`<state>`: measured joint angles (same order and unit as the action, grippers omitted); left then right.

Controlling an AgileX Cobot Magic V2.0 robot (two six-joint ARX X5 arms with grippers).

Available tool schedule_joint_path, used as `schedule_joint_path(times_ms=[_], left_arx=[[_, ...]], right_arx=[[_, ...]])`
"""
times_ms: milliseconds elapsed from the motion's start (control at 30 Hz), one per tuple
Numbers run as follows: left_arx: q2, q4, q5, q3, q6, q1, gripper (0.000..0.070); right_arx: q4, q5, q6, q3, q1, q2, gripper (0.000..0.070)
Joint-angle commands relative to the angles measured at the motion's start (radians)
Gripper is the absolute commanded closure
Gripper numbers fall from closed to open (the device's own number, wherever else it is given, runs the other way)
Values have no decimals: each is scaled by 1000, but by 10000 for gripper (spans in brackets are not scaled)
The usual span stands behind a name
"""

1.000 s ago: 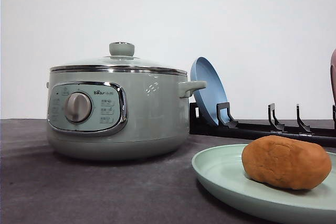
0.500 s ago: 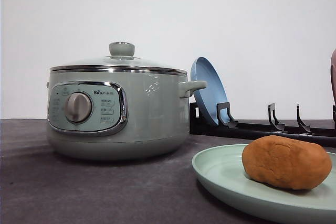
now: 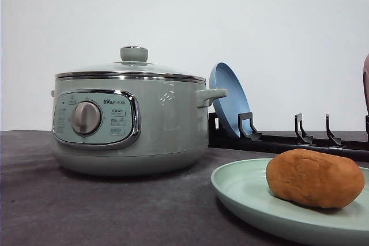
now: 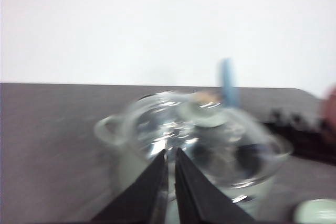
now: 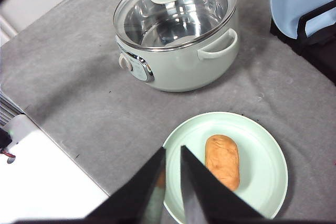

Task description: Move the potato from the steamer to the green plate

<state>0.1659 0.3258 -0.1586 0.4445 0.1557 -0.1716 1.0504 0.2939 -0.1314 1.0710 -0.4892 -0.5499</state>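
An orange-brown oblong potato (image 5: pixel 222 161) lies on the pale mint-green round plate (image 5: pixel 262 140) — well away from the right gripper (image 5: pixel 172 156), whose fingers are nearly closed on nothing. The left gripper (image 4: pixel 171 157), likewise closed and empty, faces the lidded sage-green steamer (image 3: pixel 130 116).

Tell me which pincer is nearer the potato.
Right. The right pincer faces the potato on the green plate; the left pincer faces the steamer.

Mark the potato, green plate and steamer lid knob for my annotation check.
potato (image 5: pixel 222 161), right wrist view, middle of its skin.
green plate (image 5: pixel 265 145), right wrist view, bare surface beside the potato.
lid knob (image 3: pixel 134 53), front view, side of the knob.
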Motion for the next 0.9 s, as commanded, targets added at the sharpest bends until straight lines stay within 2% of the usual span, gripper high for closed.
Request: schedule_joint_path(times_ms=[0,233,400,567,867], left_arx=[[-45,-11,10,-76,-32,36,683],[-163,-19,147,-275,-41,132,683],[-163,-49,164,-351,-65,141,683],[-163,-169,164,-428,-73,140,683],[-163,-167,166,-433,-73,139,683]], right_arx=[[-12,1,9,10,-5,-2,659],[-13,1,9,10,-5,-2,659],[-14,1,9,10,-5,-2,659],[-18,1,9,10,-5,-2,659],[-19,1,9,10,-5,-2,659]])
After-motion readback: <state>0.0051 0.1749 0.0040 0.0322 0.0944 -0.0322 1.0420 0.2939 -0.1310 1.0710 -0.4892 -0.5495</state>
